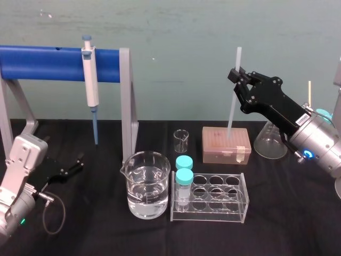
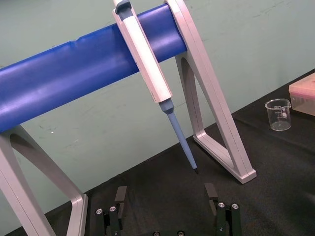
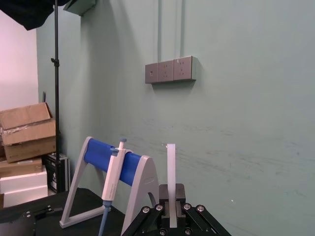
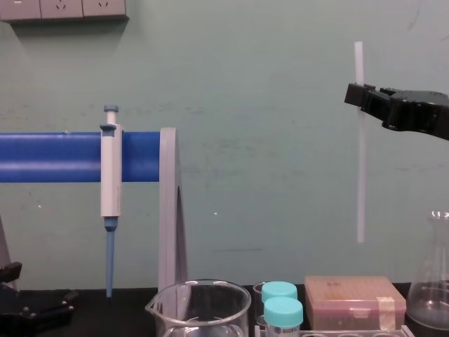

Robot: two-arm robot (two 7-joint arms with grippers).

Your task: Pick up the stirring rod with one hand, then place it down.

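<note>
The stirring rod (image 1: 232, 106), a thin white translucent stick, hangs almost upright in the air above the pink box. My right gripper (image 1: 236, 76), black and blocky, reaches in from the right and is shut on the rod near its upper part. In the chest view the rod (image 4: 360, 175) hangs below the right gripper (image 4: 360, 95), its lower end well clear of the box. In the right wrist view the rod (image 3: 171, 167) rises from between the right gripper (image 3: 171, 196) jaws. My left gripper (image 1: 72, 168) rests low at the far left, and the left gripper (image 2: 166, 196) stands open there, holding nothing.
A blue-tipped pipette (image 1: 90, 80) hangs on the blue-barred stand (image 1: 126, 101) at the left. A water-filled beaker (image 1: 148, 184), a small beaker (image 1: 181, 140), a clear tube rack (image 1: 213, 200) with two teal-capped tubes, the pink box (image 1: 226, 145) and a flask (image 1: 270, 141) crowd the middle.
</note>
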